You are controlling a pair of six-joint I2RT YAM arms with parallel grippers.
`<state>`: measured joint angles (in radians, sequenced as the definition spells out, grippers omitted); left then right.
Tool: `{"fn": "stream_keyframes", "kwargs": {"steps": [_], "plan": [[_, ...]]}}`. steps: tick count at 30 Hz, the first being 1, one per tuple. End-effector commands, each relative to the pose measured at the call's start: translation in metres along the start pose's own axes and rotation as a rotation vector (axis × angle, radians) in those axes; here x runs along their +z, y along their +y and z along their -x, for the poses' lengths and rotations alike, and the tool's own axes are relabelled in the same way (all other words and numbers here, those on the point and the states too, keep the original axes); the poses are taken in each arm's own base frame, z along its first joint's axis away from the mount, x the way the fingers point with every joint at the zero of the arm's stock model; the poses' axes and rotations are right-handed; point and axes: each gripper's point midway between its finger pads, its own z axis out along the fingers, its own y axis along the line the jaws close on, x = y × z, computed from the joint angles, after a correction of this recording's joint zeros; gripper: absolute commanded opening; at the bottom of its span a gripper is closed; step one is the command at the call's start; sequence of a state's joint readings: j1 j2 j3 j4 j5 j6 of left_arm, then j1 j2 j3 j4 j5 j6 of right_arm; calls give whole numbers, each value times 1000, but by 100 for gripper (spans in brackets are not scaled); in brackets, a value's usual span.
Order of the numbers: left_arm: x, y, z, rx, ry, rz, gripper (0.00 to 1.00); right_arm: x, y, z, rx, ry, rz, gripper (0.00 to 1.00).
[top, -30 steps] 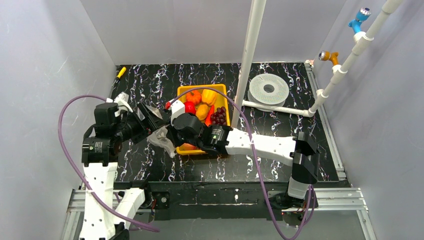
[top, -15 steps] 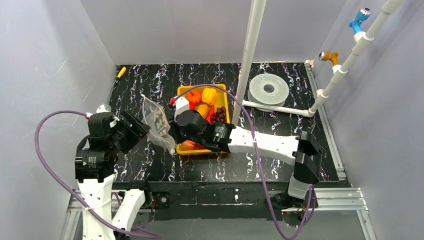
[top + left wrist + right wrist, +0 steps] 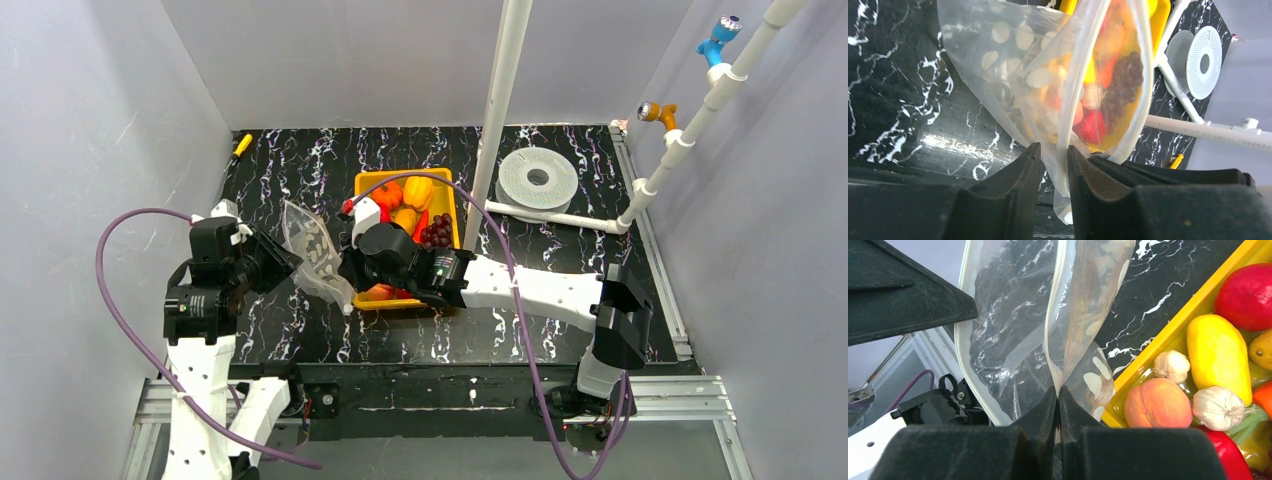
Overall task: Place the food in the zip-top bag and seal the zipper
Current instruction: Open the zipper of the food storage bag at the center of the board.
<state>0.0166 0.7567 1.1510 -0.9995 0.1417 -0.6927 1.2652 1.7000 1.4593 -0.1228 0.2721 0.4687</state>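
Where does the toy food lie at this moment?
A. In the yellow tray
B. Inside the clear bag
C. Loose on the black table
A: the peach, garlic and mango all lie in the yellow tray, and the zip-top bag beside it has no fruit in it.

**Bag spread between the two hands over the last second.**
The left hand (image 3: pixel 287 262) has backed toward 9 o'clock from the right hand (image 3: pixel 350 266), then eased back in. Its jaws have narrowed about the rim of the zip-top bag (image 3: pixel 312 248), which now stands spread rather than bunched.
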Motion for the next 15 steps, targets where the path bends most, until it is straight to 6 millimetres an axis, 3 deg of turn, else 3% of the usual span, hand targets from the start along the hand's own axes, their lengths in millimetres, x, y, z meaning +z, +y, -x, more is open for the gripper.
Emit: {"fn": "stream_keyframes", "kwargs": {"steps": [1,7,10,15], "plan": [[-3,6,7,112,-54,4,22,-11,21,25,32,-62,95,11],[-10,7,16,216,-65,24,21,-7,41,28,82,-37,195,12],[-16,8,20,241,-79,39,27,-6,49,31,144,-23,256,12],[-12,4,8,221,-40,-10,33,-4,59,42,196,-22,322,12]]}}
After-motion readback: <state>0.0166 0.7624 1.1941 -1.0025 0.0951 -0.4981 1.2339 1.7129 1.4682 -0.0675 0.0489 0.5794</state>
